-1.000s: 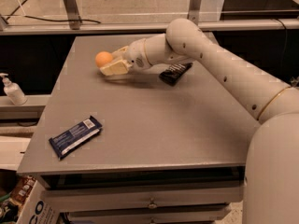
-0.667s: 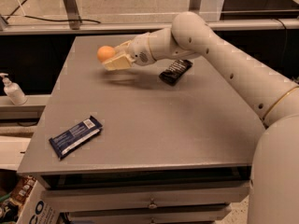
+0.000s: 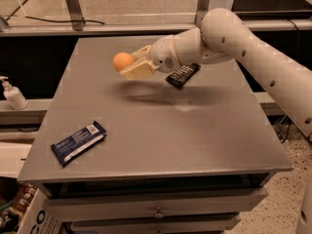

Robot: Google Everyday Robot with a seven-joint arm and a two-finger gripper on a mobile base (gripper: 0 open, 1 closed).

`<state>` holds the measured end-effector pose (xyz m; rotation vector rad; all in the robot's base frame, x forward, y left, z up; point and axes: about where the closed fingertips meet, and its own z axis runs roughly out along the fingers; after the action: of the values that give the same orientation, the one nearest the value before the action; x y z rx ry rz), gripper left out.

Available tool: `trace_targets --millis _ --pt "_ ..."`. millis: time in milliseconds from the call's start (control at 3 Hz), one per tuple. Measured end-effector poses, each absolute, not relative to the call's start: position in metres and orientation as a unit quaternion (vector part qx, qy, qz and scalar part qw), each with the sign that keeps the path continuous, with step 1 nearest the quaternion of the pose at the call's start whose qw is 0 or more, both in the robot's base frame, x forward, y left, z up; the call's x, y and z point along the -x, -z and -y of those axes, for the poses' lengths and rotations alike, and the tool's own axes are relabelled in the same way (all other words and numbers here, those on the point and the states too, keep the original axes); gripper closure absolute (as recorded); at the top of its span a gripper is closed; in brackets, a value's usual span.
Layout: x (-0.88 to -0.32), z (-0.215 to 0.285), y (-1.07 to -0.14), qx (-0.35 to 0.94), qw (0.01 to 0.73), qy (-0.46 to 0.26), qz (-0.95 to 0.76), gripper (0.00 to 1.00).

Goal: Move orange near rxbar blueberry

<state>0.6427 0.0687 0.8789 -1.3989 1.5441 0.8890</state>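
Observation:
The orange [image 3: 122, 61] is a small round fruit held between the cream-coloured fingers of my gripper [image 3: 130, 64], lifted clear above the far left part of the grey table [image 3: 161, 130]; its shadow falls on the tabletop below. The rxbar blueberry [image 3: 78, 142] lies flat in its dark blue wrapper with a white label patch near the table's front left corner, well below and left of the gripper. My white arm reaches in from the right.
A black-wrapped bar with white lettering [image 3: 183, 75] lies at the back middle of the table, just under the wrist. A white pump bottle [image 3: 12, 94] stands on a ledge off the table's left side. Drawers sit below the front edge.
The gripper has lifted the orange off the table and carried it up and a little toward the front. Both bars have stayed where they were.

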Motion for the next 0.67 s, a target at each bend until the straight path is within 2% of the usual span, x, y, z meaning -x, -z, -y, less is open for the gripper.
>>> trace_targets --millis 667 --pt "-0.559 -0.040 -0.880 0.581 0.376 -0.395 -0.604 1.00"
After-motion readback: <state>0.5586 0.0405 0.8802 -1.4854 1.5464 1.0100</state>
